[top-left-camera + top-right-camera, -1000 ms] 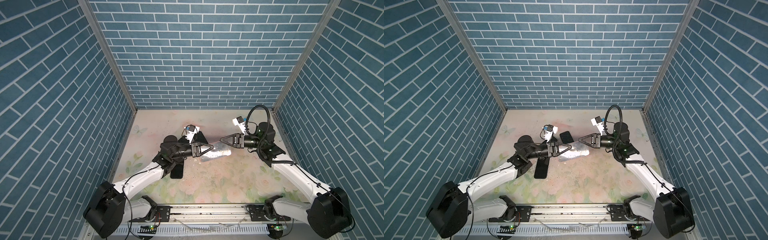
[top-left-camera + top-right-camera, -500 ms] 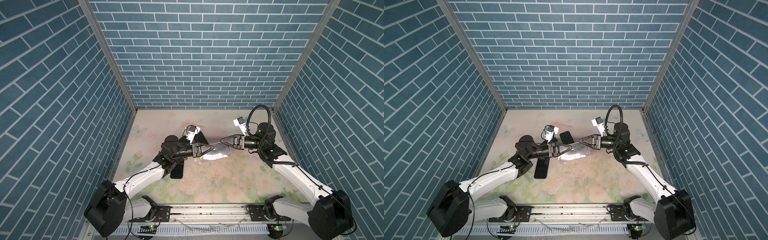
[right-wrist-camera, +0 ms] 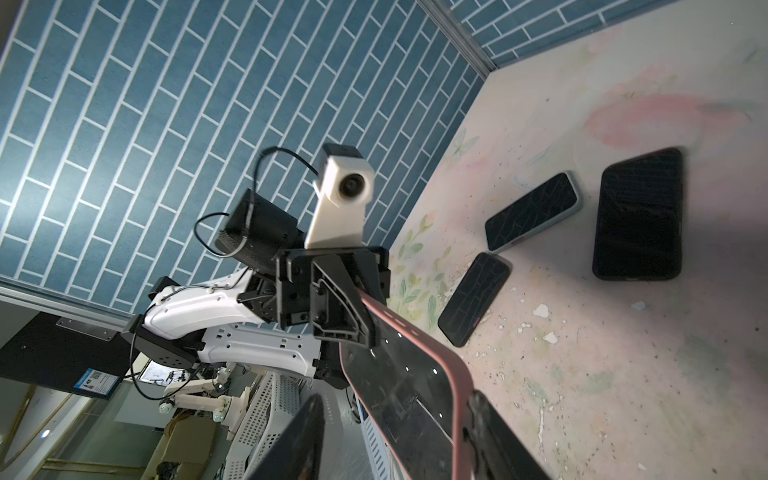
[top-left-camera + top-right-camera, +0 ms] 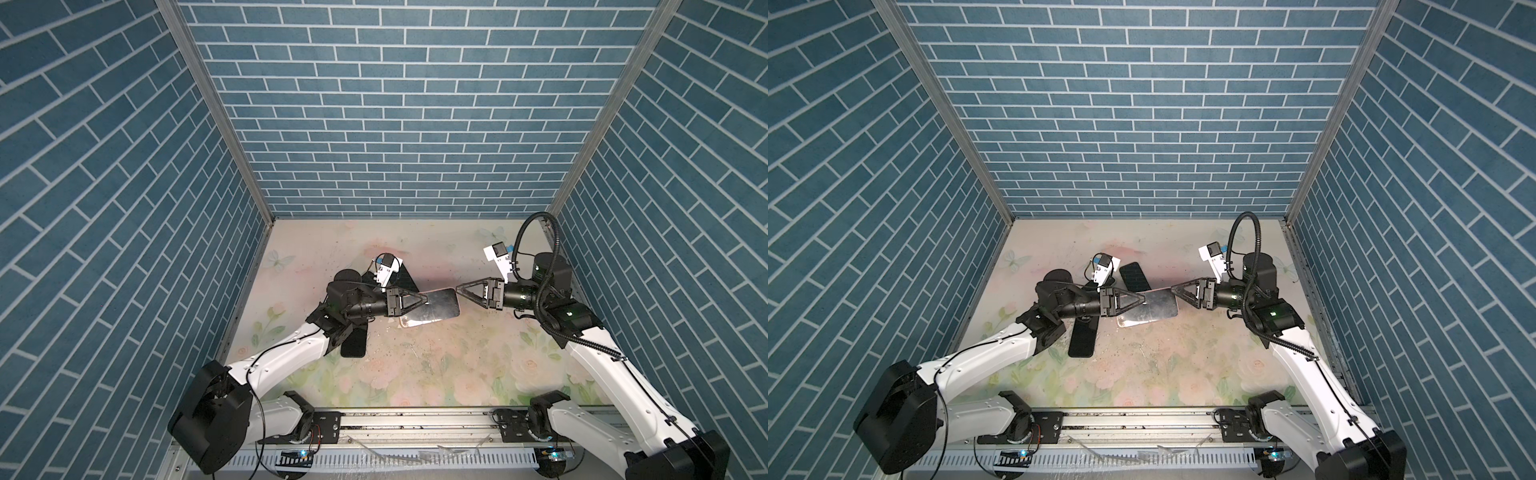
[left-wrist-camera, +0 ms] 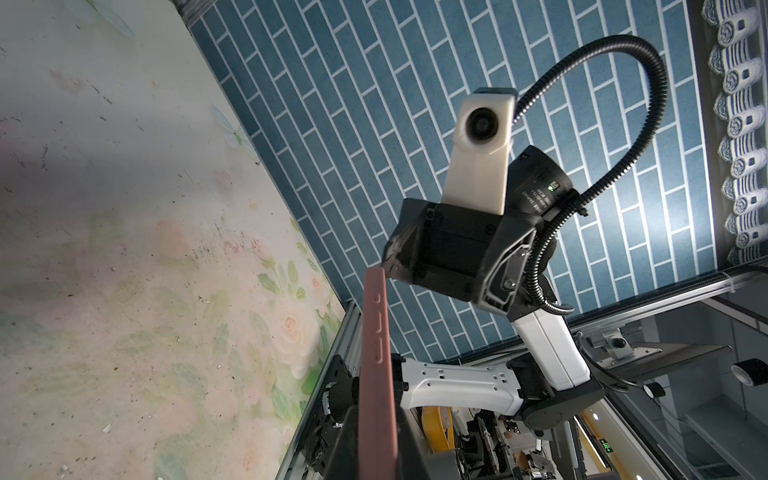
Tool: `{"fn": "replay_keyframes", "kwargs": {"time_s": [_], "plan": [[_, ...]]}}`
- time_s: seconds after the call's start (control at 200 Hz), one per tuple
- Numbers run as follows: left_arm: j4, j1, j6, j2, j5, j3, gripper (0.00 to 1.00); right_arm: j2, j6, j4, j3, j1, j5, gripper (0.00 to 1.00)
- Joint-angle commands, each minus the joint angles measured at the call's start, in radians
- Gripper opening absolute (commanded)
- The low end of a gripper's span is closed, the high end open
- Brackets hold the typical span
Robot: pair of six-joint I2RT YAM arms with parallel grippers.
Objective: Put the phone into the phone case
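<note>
Phone (image 4: 436,307) aloft, long axis running left to right; left gripper (image 4: 424,300) clamps one end, right gripper (image 4: 458,288) opposite, fingers parted round the other

**newbie:** how're the cams set up?

**rigguy:** Both top views sit high on the arms' base side, looking steeply down on the whole floral table (image 4: 415,374), with near-identical framing. Left wrist cam looks close along the pink phone case (image 5: 376,395) toward the right arm (image 5: 548,345). Right wrist cam looks back at the left arm (image 3: 208,311). Both share that case.
</note>
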Motion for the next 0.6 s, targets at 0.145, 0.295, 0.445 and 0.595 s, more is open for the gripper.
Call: {"fn": "replay_keyframes", "kwargs": {"time_s": [0.145, 0.295, 0.445, 0.595], "plan": [[0.022, -0.002, 0.019, -0.042, 0.003, 0.042, 0.00, 0.055, -0.024, -0.001, -0.066, 0.009, -0.054, 0.55], [0.008, -0.003, 0.016, -0.044, -0.007, 0.041, 0.00, 0.061, 0.047, 0.127, -0.100, 0.036, -0.097, 0.43], [0.001, -0.007, 0.007, -0.037, -0.006, 0.050, 0.00, 0.066, 0.073, 0.178, -0.117, 0.059, -0.104, 0.34], [-0.006, -0.010, 0.000, -0.027, -0.003, 0.058, 0.00, 0.080, 0.088, 0.212, -0.118, 0.085, -0.110, 0.27]]}}
